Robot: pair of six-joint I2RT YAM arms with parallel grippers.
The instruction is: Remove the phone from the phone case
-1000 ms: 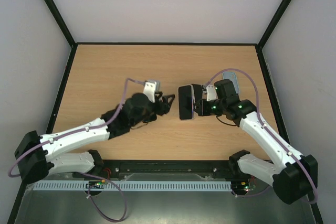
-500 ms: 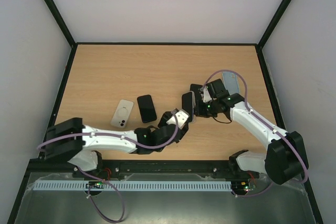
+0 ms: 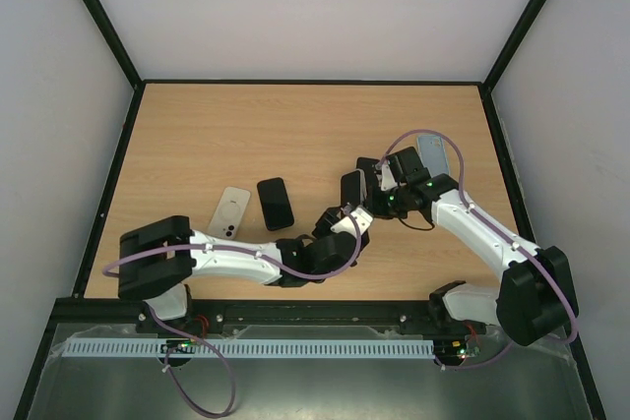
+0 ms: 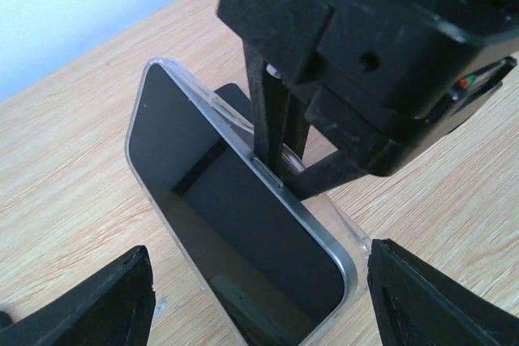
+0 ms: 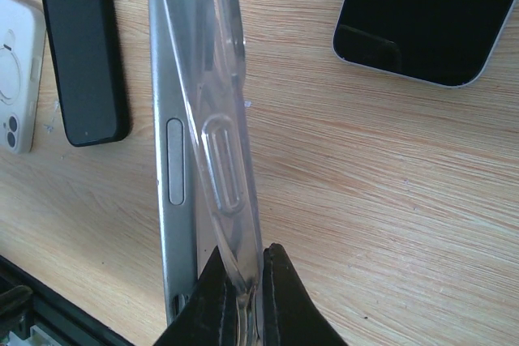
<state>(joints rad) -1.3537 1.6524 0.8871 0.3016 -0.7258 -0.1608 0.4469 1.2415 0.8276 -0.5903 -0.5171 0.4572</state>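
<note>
The phone [image 4: 235, 232], dark screen outward, is held up in the air on edge just right of the bench's middle. It is seated in its clear case [image 5: 220, 131], whose rim shows around the glass in the left wrist view. The right gripper [image 5: 243, 261] has its fingers pressed together on the case's thin side wall. From its own camera that wall appears pulled a little away from the phone's silver frame; how far the gap runs cannot be told. The left gripper [image 4: 259, 253], reaching in from the near edge, hangs with its fingers spread to either side of the phone's near end. As far as the pictures show, it touches neither glass nor case.

By the look of it, the job is at its opening stage. The case is gripped and steadied and one wall may be starting to peel, but the phone is not out and the second claw has yet to take hold. What is left is to close on the phone or push it through, strip the case off, and set the two down apart.

On the wooden bench [image 3: 197, 135] a black handset [image 3: 276, 204] and a white-backed handset [image 3: 229, 213] lie side by side toward the near left, apart from the action. A silver-rimmed phone [image 3: 433, 152] lies screen-up just behind the held one.
</note>
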